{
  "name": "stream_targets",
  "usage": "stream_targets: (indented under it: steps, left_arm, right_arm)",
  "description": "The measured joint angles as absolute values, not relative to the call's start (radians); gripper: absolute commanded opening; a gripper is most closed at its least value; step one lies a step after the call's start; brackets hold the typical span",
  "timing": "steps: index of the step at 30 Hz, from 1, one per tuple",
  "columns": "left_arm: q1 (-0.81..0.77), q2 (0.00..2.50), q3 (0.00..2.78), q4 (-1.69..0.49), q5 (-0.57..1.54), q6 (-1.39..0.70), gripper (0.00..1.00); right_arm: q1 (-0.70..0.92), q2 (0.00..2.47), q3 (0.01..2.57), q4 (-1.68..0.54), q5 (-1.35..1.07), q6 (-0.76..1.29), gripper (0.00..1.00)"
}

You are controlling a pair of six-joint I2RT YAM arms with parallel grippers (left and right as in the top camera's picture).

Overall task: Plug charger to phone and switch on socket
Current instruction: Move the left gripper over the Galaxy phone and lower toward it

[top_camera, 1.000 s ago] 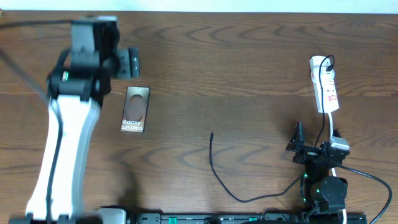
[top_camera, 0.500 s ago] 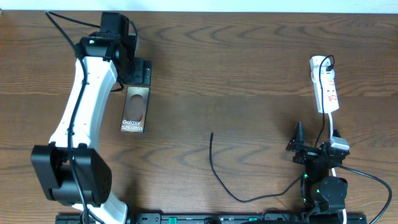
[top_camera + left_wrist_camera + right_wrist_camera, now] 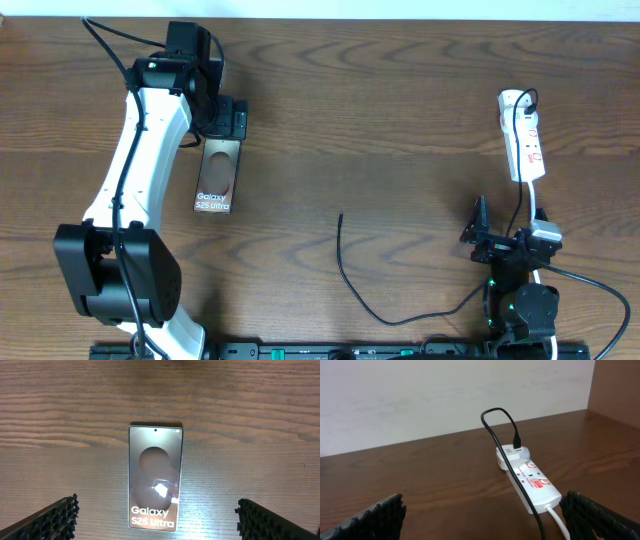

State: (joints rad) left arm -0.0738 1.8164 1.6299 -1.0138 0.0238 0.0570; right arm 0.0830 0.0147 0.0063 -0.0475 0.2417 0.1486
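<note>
Phone (image 3: 218, 176) is lying flat on the table's (image 3: 400, 100) left side — the left gripper (image 3: 226, 120) is hovering over its far end, jaws spread wide. The charger (image 3: 345, 270) is trailing mid-table; the right gripper (image 3: 482, 512) is facing the socket (image 3: 530, 480), jaws wide too

Dark brown wood-grain table (image 3: 400, 90), pale plain wall (image 3: 420, 395) rising along its far edge
</note>
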Motion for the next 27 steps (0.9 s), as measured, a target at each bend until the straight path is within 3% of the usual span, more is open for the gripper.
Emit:
stream_targets:
  steps: [27]
  left_arm:
    - [-0.005,1.945,1.545,-1.006,0.085,0.094,0.98]
  right_arm:
    - [0.083,0.015,0.006,-0.047,0.242,0.149,0.99]
